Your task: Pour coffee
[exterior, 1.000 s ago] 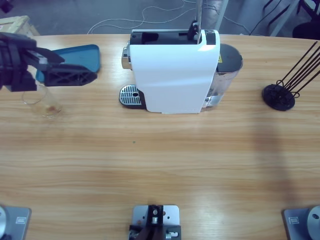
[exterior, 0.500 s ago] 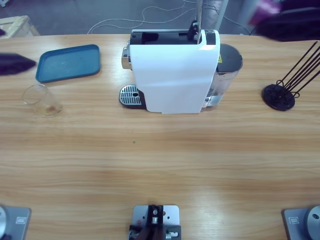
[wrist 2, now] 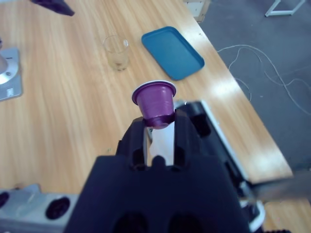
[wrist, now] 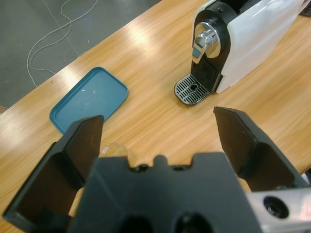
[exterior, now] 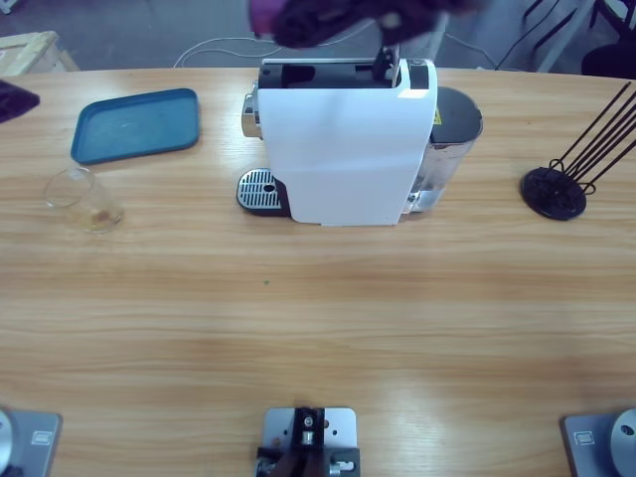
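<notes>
We are looking down on a long wooden table (exterior: 318,318) with a white coffee machine (exterior: 348,149) standing near its far edge, its drip grille and spout facing the left end of the table. A small clear glass (exterior: 84,202) is standing upright near that left end, mouth up, so its long axis is vertical. At the bottom of it we are seeing a small trace of brown coffee (exterior: 99,214). Just beyond the glass a blue tray (exterior: 136,123) is lying flat. A black wire rack (exterior: 566,179) is sitting at the table's right end.

The right gripper (wrist 2: 158,127) is hovering over the top of the machine, its jaws pinching a purple capsule (wrist 2: 155,103) held with its wide white rim facing out toward the table's left end and its narrow end between the jaws. In the high view it shows only as a dark purple blur. The left gripper (wrist: 160,136) is raised above the glass with its jaws spread wide, holding nothing.

Beyond the table we are seeing a grey floor with a pale cable (exterior: 238,45) trailing across it.
</notes>
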Controlling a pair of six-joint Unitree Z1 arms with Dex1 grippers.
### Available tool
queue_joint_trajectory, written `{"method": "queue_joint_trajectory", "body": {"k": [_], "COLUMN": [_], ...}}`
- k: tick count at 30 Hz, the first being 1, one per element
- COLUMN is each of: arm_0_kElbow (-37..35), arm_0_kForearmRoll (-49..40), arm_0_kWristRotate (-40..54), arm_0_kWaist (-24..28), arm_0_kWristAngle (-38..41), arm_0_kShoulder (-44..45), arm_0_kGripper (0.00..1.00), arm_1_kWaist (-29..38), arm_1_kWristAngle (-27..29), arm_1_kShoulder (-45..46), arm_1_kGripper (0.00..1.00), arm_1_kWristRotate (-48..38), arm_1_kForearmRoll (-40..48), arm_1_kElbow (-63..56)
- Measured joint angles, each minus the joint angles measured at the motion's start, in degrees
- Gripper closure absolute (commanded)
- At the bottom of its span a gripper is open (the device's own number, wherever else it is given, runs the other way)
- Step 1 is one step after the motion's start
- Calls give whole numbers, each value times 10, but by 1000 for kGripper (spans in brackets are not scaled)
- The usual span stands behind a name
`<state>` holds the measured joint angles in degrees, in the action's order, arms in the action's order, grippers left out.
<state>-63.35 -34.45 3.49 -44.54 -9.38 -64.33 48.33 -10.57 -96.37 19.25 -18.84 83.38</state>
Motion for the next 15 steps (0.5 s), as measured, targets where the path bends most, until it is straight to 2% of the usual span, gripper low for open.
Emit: {"method": "queue_joint_trajectory", "body": {"k": [6, 15], "arm_0_kElbow": [7, 9], "arm_0_kForearmRoll": [2, 12], "arm_0_kWristRotate": [-2, -11], "arm_0_kWaist": [0, 0], "arm_0_kWristAngle": [0, 0], "arm_0_kShoulder": [0, 0], "arm_0_kGripper": [23, 0], "arm_1_kWaist": [0, -18], "arm_1_kWristAngle": [29, 83], "arm_1_kShoulder": [-56, -84], "arm_1_kGripper": [1000, 1000], "arm_1_kWristRotate": [22, 35], "arm_1_kForearmRoll": [-4, -4], "arm_1_kElbow": [26, 34]}}
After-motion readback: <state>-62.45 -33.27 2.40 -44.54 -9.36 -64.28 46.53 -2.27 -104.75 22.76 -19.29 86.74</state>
